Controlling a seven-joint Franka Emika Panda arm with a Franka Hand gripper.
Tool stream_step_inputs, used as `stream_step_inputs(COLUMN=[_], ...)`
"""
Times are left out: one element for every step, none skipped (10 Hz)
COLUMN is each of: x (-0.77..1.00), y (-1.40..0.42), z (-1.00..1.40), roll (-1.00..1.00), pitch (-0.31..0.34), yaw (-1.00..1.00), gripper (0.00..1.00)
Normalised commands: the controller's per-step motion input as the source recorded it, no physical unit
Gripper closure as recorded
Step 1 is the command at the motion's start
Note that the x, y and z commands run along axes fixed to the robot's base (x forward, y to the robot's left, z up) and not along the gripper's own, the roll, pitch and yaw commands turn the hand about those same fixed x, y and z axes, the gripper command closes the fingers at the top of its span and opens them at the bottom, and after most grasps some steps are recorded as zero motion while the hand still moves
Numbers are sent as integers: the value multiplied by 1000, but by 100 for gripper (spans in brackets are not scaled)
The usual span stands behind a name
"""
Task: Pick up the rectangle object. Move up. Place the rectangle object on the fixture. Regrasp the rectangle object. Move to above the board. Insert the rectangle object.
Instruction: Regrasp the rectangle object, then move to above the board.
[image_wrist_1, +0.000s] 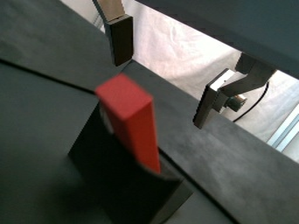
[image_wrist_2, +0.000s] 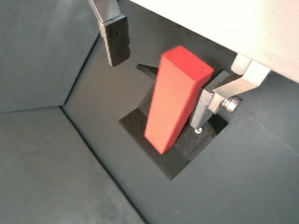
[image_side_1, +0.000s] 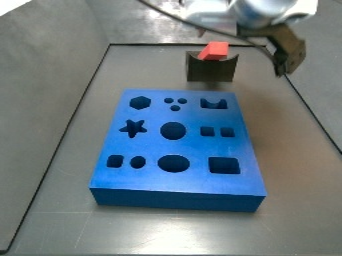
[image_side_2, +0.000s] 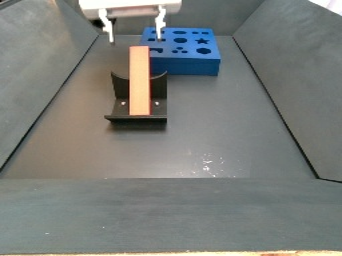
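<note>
The board (image_side_1: 178, 145) is the biggest thing here, a thick bright-blue slab lying flat on the dark floor, its top full of dark cut-outs: a star, circles, squares, ovals. In a side view it sits in the middle of the enclosure; in a side view from the opposite end (image_side_2: 191, 48) it lies beyond the fixture, close behind it.

The arm enters from above at the end of the enclosure away from the board's near edge, its pale body bent over the fixture, wrist tilted so the fingers point down at a slant.

The fixture (image_side_2: 139, 104) is a dark bracket (image_side_1: 211, 68) on a base plate, standing just past the end of the board.

The rectangle object (image_side_2: 138, 80), red-orange and elongated, rests on the fixture, leaning tilted against the upright with its lower end down on the base. Both wrist views show it slanting up out of the dark fixture (image_wrist_2: 176, 92), (image_wrist_1: 131, 118).

The gripper (image_side_2: 135, 30) hangs just above the top end of the block, not touching it. Its jaws stand wide apart and hold nothing: in both wrist views one finger (image_wrist_2: 114, 37) is clear on one side and the opposite finger (image_wrist_1: 222, 94) is clear on the far side, with the block between them but lower down.
</note>
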Motion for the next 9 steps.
stream_step_inputs(x=[52, 52, 48, 51, 60, 0, -91, -88, -84], y=[34, 28, 17, 12, 7, 0, 201, 194, 187], z=[-930, -820, -552, -448, -246, 0, 1000, 1000, 1000], roll=[53, 48, 49, 51, 57, 0, 165, 125, 91], pitch=[-58, -48, -17, -7, 9, 0, 117, 83, 41], yaw=[-78, -75, -57, -49, -28, 0, 319, 306, 284], gripper=[0, 0, 0, 0, 0, 100, 100, 100, 100])
